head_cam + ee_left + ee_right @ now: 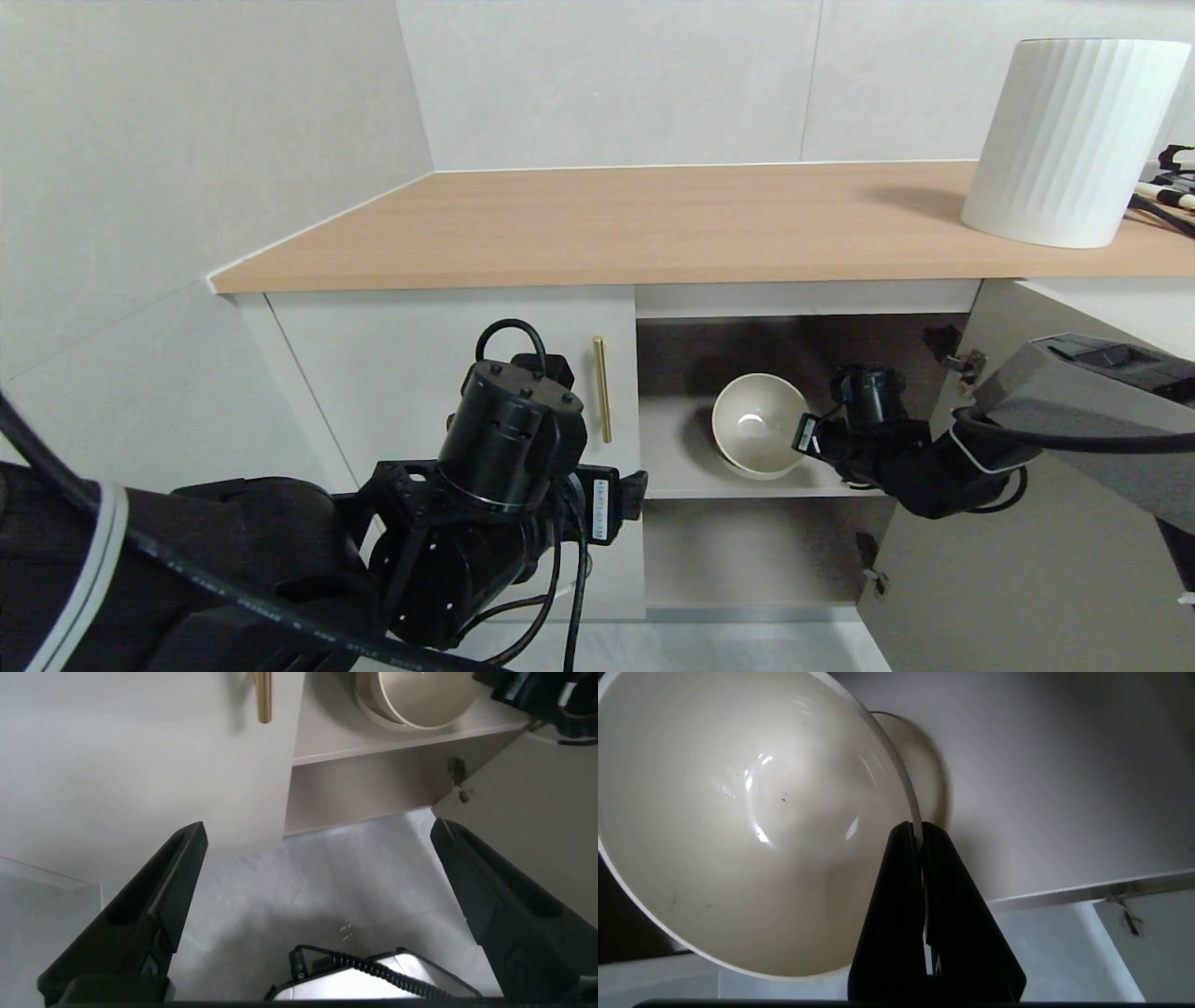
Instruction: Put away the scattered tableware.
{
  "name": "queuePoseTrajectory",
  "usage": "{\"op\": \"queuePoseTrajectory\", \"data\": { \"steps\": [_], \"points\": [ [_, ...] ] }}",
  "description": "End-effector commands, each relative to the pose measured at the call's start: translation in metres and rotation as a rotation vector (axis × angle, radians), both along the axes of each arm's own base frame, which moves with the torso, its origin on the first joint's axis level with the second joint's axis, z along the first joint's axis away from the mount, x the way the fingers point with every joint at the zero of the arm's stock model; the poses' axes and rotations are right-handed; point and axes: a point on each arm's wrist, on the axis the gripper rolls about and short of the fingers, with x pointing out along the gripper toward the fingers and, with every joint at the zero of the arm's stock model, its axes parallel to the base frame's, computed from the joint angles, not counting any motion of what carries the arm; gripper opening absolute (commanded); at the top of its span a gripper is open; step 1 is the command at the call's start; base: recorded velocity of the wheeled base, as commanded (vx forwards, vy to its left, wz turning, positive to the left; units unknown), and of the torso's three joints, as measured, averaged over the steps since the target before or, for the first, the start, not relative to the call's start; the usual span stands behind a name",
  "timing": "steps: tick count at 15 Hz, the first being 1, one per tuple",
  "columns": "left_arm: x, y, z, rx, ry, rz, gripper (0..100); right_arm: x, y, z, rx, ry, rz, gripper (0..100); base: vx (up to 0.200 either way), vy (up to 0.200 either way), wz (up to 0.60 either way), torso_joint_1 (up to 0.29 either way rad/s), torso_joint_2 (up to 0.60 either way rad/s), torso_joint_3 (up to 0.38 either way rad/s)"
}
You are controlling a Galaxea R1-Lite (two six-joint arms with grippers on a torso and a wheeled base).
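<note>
The bowl (758,431) is inside the open right half of the cabinet, over the upper shelf (677,467) and nearer to the shelf's left side. It is tilted, so its mouth faces out of the cabinet and a little upward, and the pale inside shows. It is round, so it has no long side; only the tilt gives it a direction. The right gripper (808,439) is clenched on the bowl's right rim, and in the right wrist view a dark finger (924,924) lies across the rim with the bowl (757,812) spreading away from it. Another round dish (926,765) lies on the shelf under the bowl; whether the two touch, I cannot tell. To the right of the bowl the shelf has free room up to the hinge side, where the open door (1027,560) stands out toward the robot. On the left, the edge of the closed door (420,373) with its brass handle (602,387) is near the bowl. The left gripper (318,849) hangs in front of the closed door, over the floor, with its fingers spread wide and nothing between them. On the counter (653,224), at the right end, stands a white ribbed pot (1074,140).
</note>
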Motion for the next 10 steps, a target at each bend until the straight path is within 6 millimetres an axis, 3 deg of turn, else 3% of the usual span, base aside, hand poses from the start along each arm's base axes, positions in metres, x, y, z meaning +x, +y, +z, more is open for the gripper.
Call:
{"op": "queuePoseTrajectory", "data": {
  "steps": [1,10],
  "points": [
    [0.0002,0.0,-0.0001,0.0,0.0,0.001,100,0.0042,-0.0012,-0.0063,-0.001,0.005,-0.005,0,0.0,0.0,0.0,0.0,0.0,0.0],
    [0.0008,0.0001,-0.0011,0.002,0.002,0.003,100,0.009,-0.0021,-0.0123,-0.006,0.008,-0.009,0,0.0,0.0,0.0,0.0,0.0,0.0]
  ]
}}
